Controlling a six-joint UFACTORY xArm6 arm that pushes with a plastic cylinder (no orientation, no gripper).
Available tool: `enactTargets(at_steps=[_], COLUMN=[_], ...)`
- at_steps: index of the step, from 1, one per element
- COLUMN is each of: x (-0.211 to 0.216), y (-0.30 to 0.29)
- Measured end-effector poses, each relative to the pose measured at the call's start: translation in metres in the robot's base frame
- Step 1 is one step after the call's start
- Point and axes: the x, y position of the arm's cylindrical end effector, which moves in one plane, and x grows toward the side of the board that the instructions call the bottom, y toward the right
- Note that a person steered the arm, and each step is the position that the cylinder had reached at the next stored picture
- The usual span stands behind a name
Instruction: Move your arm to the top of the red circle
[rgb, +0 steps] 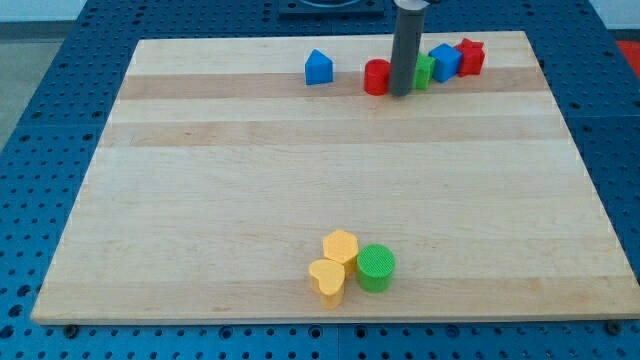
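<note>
The red circle (376, 77) lies near the view's top, right of centre, on the wooden board (200, 200). My tip (400, 94) stands right against the red circle's right side, between it and a green block (424, 71) whose shape I cannot make out. The dark rod hides part of both blocks. A blue block (445, 61) and a red star-shaped block (470, 56) follow in a row toward the view's upper right.
A blue house-shaped block (318, 67) lies left of the red circle. Near the view's bottom sit a yellow hexagon (341, 246), a yellow heart (327, 281) and a green cylinder (376, 267), bunched together.
</note>
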Motion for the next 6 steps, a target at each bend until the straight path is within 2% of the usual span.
enactTargets(at_steps=[2,3,5,6], x=[0.003,0.026,0.03,0.062], y=[-0.039,-0.039,-0.034,-0.124])
